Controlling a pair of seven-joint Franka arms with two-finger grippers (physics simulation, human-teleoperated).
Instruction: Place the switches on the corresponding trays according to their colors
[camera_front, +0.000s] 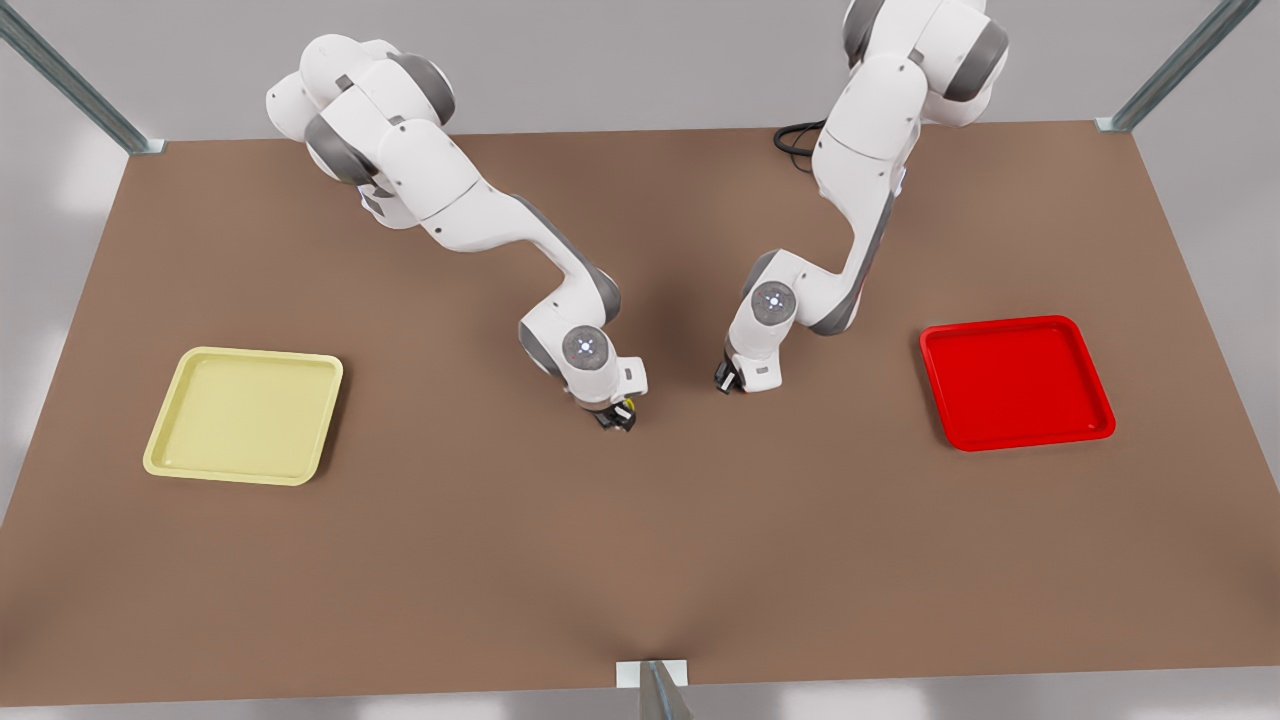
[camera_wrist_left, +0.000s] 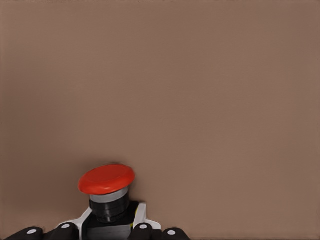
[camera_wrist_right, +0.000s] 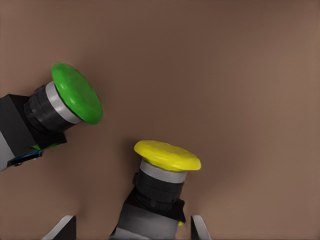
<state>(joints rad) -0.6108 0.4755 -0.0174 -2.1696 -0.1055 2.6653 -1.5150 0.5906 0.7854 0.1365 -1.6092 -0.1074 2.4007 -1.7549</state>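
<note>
The red switch (camera_wrist_left: 107, 179) lies on its side between the fingers of my left gripper (camera_wrist_left: 112, 220), which is shut on its dark body. In the front view that gripper (camera_front: 727, 380) hangs low over the table's middle, on the front view's right arm. My right gripper (camera_wrist_right: 131, 227) is open around the yellow switch (camera_wrist_right: 166, 156), with a gap beside its body. In the front view this gripper (camera_front: 617, 417) is on the left arm, with the yellow switch (camera_front: 628, 408) at its tip. The pale yellow tray (camera_front: 245, 415) lies far left and the red tray (camera_front: 1015, 382) far right.
A green-capped switch (camera_wrist_right: 75, 95) lies on its side on the brown table (camera_front: 640, 560), close beside the yellow switch. Metal frame posts stand at the table's far corners and at the middle of its near edge.
</note>
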